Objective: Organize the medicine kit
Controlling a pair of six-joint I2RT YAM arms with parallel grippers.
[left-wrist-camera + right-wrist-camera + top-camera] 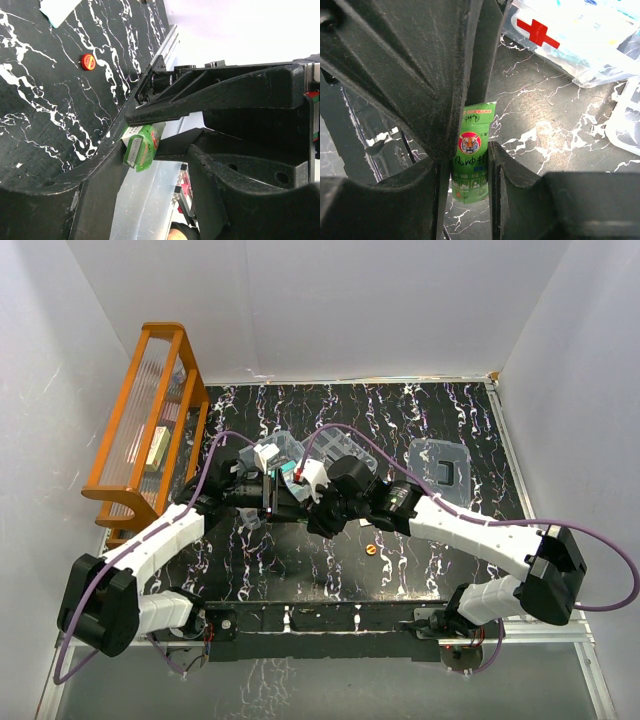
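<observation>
Right wrist: right claw [469, 156] pinches green tiger-logo packet [473, 120]; left claw [142, 135] is not clamping it.

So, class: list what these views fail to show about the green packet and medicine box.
Top view: green packet mostly hidden by the arms.
Left wrist view: left claw grip on packet unclear, fingers overlap it.
Right wrist view: medicine box cut off by the top edge, contents lost in glare.

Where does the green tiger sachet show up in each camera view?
Top external: cannot make it out.
Left wrist: green tiger sachet, left of centre, lower half.
Right wrist: sachet at centre, lower half.
Shared landmark: black white-veined table, in all three views.
</observation>
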